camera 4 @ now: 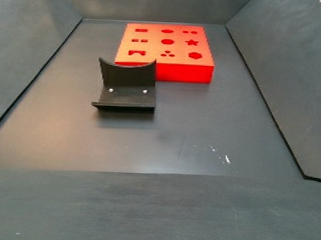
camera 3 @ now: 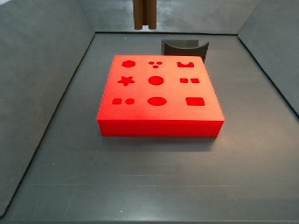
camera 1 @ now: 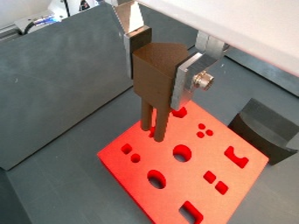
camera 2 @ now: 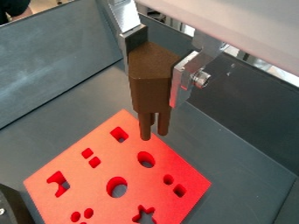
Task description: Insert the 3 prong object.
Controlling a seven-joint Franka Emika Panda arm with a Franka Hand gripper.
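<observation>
My gripper [camera 1: 162,74] is shut on the 3 prong object [camera 1: 152,87], a dark brown piece with thin parallel prongs pointing down. Both wrist views show it held between the silver fingers [camera 2: 184,80], above the red block [camera 1: 176,166]. The gripper [camera 2: 158,70] and the piece [camera 2: 149,87] hang clear of the block [camera 2: 117,175], not touching it. The block's top has several shaped holes, among them a group of three small round holes [camera 1: 202,131]. In a side view only the prongs [camera 3: 142,13] show, high beyond the block's [camera 3: 158,92] far edge. The gripper is out of another side view.
The dark fixture [camera 4: 125,85] stands on the grey floor, apart from the red block [camera 4: 164,47]. It also shows beside the block's corner [camera 1: 263,127] and beyond the block's far edge [camera 3: 184,45]. Grey walls enclose the floor [camera 3: 70,131].
</observation>
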